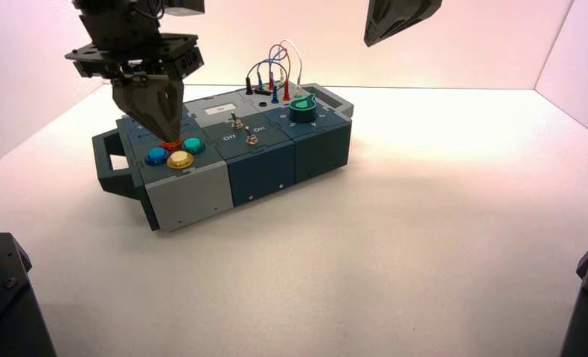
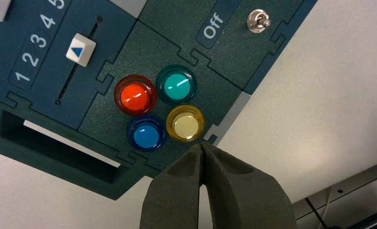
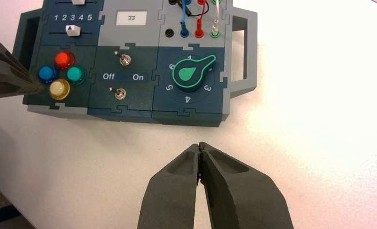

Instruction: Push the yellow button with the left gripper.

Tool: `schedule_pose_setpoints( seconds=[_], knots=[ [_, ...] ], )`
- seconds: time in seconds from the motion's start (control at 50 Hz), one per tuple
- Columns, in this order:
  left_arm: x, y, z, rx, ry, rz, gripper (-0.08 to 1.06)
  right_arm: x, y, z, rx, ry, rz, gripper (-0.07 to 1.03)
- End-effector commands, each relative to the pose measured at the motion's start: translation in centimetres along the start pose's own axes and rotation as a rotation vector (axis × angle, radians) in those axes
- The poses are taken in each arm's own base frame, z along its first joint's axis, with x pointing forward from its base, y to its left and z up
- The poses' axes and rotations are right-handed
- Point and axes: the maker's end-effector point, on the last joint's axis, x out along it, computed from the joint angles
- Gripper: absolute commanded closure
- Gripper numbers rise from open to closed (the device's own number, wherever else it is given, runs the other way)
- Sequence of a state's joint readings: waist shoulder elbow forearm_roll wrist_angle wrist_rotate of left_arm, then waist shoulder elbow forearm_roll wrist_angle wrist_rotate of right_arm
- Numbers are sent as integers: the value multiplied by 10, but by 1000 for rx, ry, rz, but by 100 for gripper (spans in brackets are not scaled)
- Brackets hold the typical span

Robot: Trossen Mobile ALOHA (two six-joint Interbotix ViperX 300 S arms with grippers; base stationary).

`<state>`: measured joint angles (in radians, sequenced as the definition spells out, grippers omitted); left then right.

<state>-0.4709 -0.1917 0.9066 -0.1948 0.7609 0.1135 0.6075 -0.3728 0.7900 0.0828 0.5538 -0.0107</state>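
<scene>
The yellow button (image 1: pixel 180 159) sits at the front of a cluster of four on the grey-blue box (image 1: pixel 187 195), with the blue (image 1: pixel 157 155), teal (image 1: pixel 193 145) and red (image 2: pixel 135 95) buttons. My left gripper (image 1: pixel 167 136) is shut and empty and hangs over the cluster, hiding most of the red button in the high view. In the left wrist view its tip (image 2: pixel 202 146) lies just beside the yellow button (image 2: pixel 185 124), apart from it. In the right wrist view it (image 3: pixel 39 86) points at the yellow button (image 3: pixel 59 89). My right gripper (image 3: pixel 200 145) (image 1: pixel 371 39) is shut, raised beyond the box.
The box carries two toggle switches (image 3: pixel 122 59) by "Off" and "On" lettering, a teal knob (image 3: pixel 190 73), sliders (image 2: pixel 80 49), a display reading 33 (image 3: pixel 131 18), and plugged wires (image 1: pixel 275 71). Handles stick out at both ends. Dark arm bases (image 1: pixel 4 297) stand at the front corners.
</scene>
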Motion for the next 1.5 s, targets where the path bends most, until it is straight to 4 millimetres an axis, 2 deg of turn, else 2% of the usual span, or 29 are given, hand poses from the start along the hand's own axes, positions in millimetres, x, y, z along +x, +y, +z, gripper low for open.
schedule_pose_setpoints(
  seconds=[0.02, 0.4, 1.5],
  knots=[
    [-6, -1, 12, 10, -30, -1, 101, -7, 2, 15, 2, -43, 6, 99],
    [-1, -1, 17, 10, -15, 1, 101, -7, 2, 14, 4, -41, 6, 99],
    [22, 2, 10, -13, 70, 2, 101, -12, 3, 13, 8, -52, 8, 98]
  ],
)
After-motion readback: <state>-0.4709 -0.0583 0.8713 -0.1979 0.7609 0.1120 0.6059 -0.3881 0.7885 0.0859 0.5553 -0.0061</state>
